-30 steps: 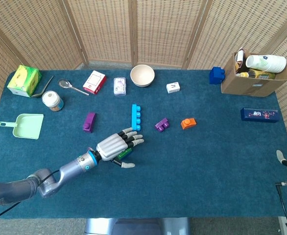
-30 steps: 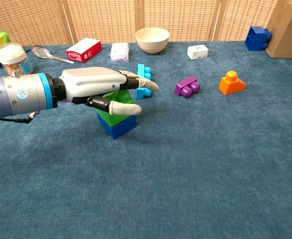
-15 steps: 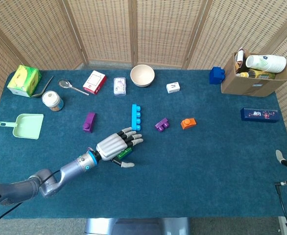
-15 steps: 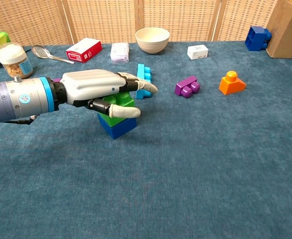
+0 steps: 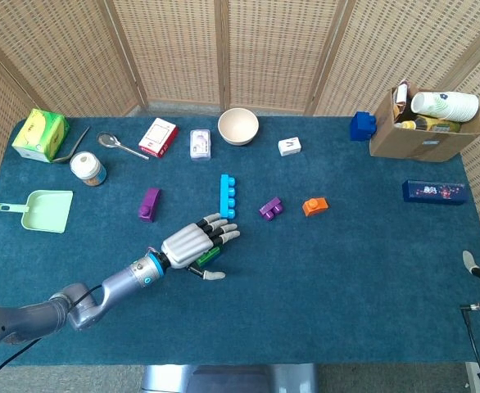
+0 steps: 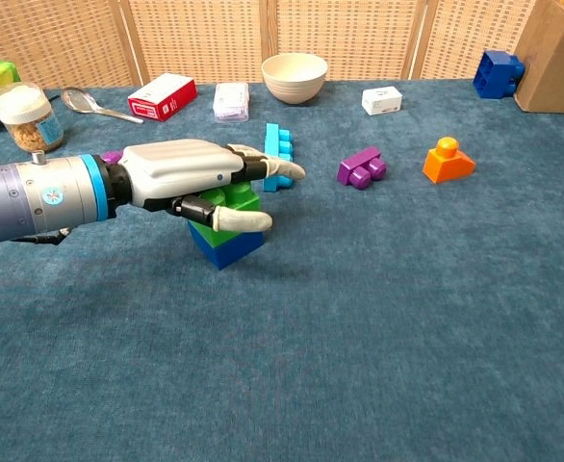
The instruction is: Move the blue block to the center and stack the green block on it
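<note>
Open over green block | left robot hand | atop blue block

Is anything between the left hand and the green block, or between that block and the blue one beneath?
Nothing visible. The left hand lies over the green block, which already sits directly on the blue block, with no object between them.

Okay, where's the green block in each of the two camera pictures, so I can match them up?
Head view: the green block shows only as a sliver under the left hand, just below the picture's middle.
Chest view: it sits on the blue block, left of middle, with the hand over it.
Shared landmark: the light blue brick lies just beyond the hand in both.
</note>
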Motion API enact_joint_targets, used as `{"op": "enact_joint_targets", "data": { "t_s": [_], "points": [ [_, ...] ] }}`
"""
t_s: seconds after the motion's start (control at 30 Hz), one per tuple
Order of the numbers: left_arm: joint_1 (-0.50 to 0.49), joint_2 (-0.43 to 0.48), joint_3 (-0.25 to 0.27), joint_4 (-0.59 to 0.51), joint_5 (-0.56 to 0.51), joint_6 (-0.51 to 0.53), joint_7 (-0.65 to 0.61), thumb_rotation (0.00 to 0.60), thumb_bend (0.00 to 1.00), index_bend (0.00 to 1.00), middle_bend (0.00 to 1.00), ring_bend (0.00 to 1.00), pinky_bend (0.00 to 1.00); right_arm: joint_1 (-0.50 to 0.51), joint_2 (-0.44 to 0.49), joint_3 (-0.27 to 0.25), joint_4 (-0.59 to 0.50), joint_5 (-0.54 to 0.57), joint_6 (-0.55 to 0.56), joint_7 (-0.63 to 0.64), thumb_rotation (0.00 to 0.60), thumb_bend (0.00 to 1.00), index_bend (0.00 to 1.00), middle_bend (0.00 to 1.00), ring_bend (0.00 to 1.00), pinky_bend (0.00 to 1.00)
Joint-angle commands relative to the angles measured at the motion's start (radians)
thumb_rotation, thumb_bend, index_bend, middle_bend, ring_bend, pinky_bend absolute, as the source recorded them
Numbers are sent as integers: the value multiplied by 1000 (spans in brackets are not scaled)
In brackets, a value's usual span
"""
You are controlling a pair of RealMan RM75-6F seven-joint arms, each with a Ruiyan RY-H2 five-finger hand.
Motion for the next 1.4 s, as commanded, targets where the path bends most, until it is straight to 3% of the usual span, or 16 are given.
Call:
{"op": "enact_joint_targets", "data": {
  "t_s": [0.03, 0.43, 0.7, 0.83, 1.07, 1.4],
  "points": [
    [1, -1, 0, 1, -1, 0, -1, 0, 210, 47, 0, 0, 0, 0, 0, 0, 0, 1, 0, 0, 600, 229, 260, 155, 0, 0],
    [5, -10, -2, 8, 4, 8, 8, 0, 211, 47, 0, 0, 0, -4, 2, 2, -1, 3, 3, 4, 600, 231, 261, 154, 0, 0],
    [11, 59, -54, -72, -13, 68, 0, 0, 210, 48, 0, 0, 0, -4, 6, 7, 0, 0, -1, 17, 600, 230, 260, 154, 0, 0],
    [27, 136, -78, -162, -40, 89, 0, 0, 210, 48, 0, 0, 0, 3, 5, 8, 9, 0, -14, 24, 600, 230, 259, 154, 0, 0],
    [134, 377, -98, -393, -121, 185, 69, 0, 209, 48, 0, 0, 0, 36, -14, 6, 55, -23, -55, 33, 600, 230, 258, 154, 0, 0],
    [389, 655, -18, -604, -228, 353, 115, 0, 209, 54, 0, 0, 0, 89, -45, -22, 106, -63, -115, -20, 600, 230, 258, 154, 0, 0]
  ]
}}
